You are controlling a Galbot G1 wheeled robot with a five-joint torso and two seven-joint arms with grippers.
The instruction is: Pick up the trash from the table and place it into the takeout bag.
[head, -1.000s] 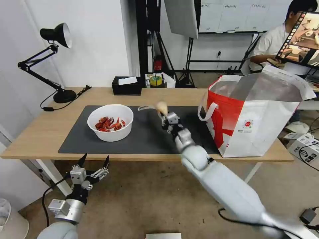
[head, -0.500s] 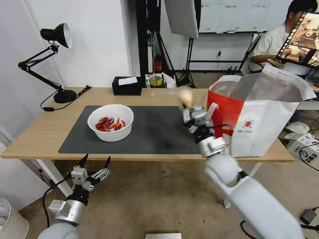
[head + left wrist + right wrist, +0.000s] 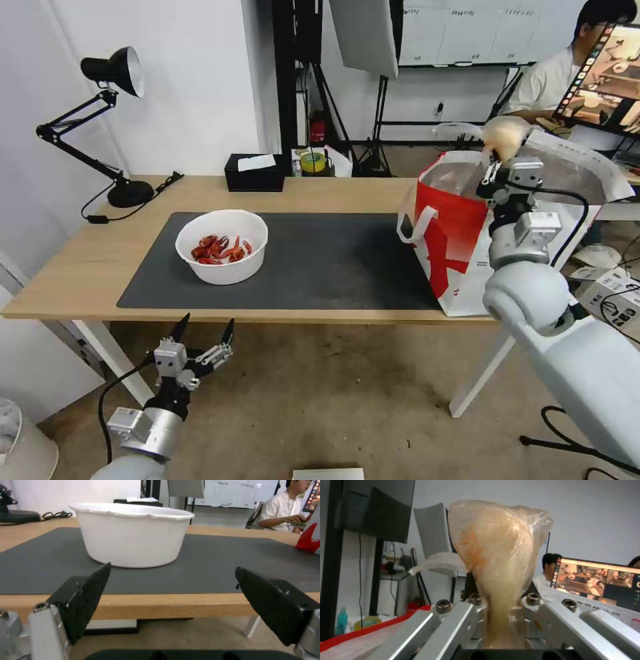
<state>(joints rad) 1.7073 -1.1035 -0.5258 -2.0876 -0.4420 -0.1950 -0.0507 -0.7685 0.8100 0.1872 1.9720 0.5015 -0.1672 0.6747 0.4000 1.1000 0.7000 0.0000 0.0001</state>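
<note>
The right hand [image 3: 497, 162] is clamped on the knotted clear plastic bag with a tan lump inside [image 3: 503, 135], its fingers pinched tight on the bag's narrow lower part while the lump bulges above them. In the right wrist view the same clear bag [image 3: 496, 552] stands up between the metal fingers [image 3: 453, 620], with a loose flap of plastic trailing to one side. The hand and its load hang above the open mouth of the large boxy red-and-white takeout bag with silver foil lining [image 3: 460, 233], which stands at the right end of the long light-wood table [image 3: 87, 267], partly on the large dark grey rectangular mat [image 3: 320, 260]. A white loop handle droops from the bag's near red side.

Toward the left of the mat sits the white round bowl of red crayfish shells [image 3: 221, 245]. The left hand [image 3: 203, 330] waits low, slightly above table-top height and just in front of the table's near edge, its black fingers [image 3: 90, 597] spread wide apart and holding nothing; from the left wrist view the bowl [image 3: 131, 533] stands straight ahead on the mat, well apart from the fingertips.

At the back of the table are a black tissue box [image 3: 253, 172] and a black desk lamp [image 3: 110, 120].
</note>
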